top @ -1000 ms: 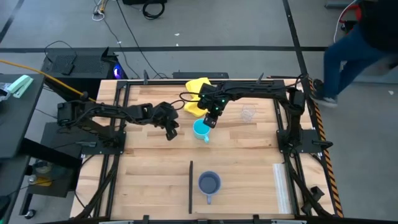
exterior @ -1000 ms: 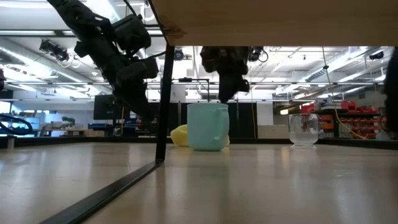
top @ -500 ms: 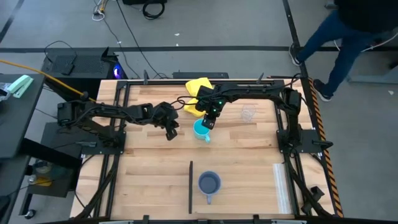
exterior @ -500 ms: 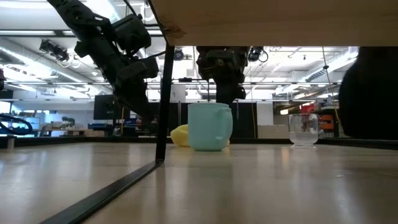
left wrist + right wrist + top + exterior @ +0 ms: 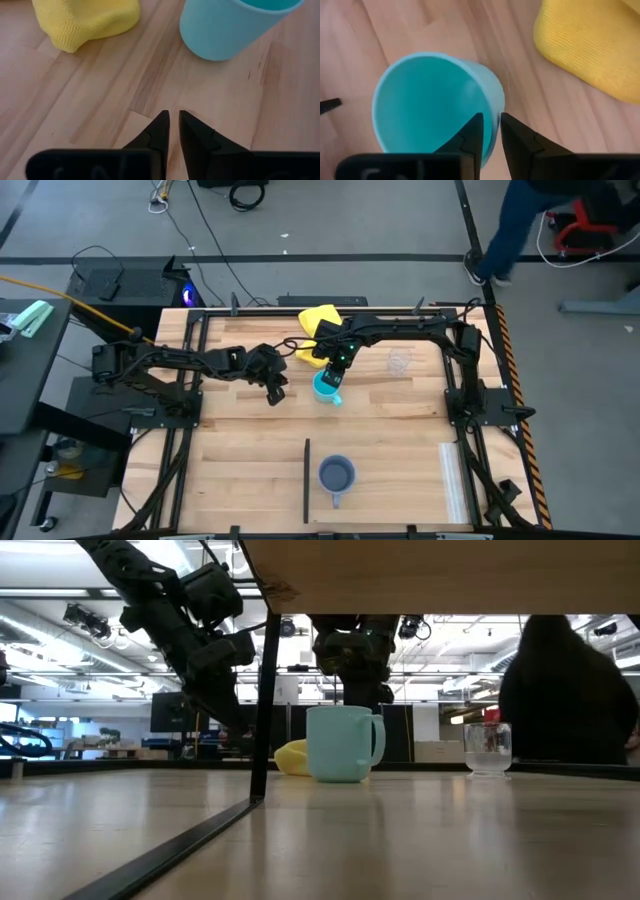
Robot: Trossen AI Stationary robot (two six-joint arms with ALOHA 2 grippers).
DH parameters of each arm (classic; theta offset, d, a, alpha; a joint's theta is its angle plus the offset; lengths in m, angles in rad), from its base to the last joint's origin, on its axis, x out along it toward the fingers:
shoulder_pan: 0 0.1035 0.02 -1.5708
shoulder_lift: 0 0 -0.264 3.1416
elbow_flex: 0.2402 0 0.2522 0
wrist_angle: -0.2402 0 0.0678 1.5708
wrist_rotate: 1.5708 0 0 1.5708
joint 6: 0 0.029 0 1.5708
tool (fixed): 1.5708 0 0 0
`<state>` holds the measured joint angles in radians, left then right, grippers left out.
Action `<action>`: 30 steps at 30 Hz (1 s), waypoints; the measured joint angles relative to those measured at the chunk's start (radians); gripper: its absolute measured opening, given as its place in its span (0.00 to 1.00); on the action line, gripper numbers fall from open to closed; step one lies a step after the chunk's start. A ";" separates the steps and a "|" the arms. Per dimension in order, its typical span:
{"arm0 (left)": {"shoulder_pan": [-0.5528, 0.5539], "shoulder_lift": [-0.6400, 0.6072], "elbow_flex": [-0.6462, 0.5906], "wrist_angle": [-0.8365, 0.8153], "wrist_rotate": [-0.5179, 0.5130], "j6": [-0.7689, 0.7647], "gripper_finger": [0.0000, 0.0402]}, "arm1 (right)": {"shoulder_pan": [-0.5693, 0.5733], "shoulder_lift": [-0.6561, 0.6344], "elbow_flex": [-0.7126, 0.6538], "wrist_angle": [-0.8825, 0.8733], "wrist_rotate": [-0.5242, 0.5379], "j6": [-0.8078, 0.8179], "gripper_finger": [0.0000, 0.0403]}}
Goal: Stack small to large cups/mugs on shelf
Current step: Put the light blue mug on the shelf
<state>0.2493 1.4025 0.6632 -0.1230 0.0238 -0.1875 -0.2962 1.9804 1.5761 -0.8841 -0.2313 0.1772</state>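
From above, the right gripper hangs over the far rim of the turquoise mug, while the left gripper waits beside the mug on its left, apart from it. The count here is one turquoise mug, one grey-blue mug well nearer the front edge, one clear cup off to the right, one yellow cloth, and two arms.

At table height, the right gripper sits just above the mug's rim; whether it touches is hard to say.

The left wrist view shows its fingers narrowly parted, holding nothing, the mug ahead of them.

The right wrist view shows narrow-set fingers astride the rim: one inside the mug, one outside, the wall in the gap. To do this well, I judge the fingers should sink deeper over the wall before pinching, then lift straight so the mug doesn't tip.
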 joint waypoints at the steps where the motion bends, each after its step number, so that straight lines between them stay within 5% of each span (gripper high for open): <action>1: 0.000 0.000 0.000 0.000 0.000 0.000 0.11 | 0.000 0.000 0.000 0.000 0.006 0.010 0.17; 9: 0.000 0.000 0.000 -0.001 0.000 -0.002 0.08 | 0.000 0.000 0.000 0.000 0.051 0.037 0.03; 23: 0.000 0.000 0.000 -0.001 0.000 -0.001 0.03 | 0.000 -0.071 0.024 -0.025 0.111 0.083 0.02; 30: 0.000 0.000 0.000 -0.002 0.000 -0.003 0.05 | -0.002 -0.197 0.087 -0.200 0.217 0.187 0.02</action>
<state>0.2493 1.4021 0.6632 -0.1247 0.0236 -0.1905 -0.2981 1.7831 1.6628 -1.0842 -0.0147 0.3642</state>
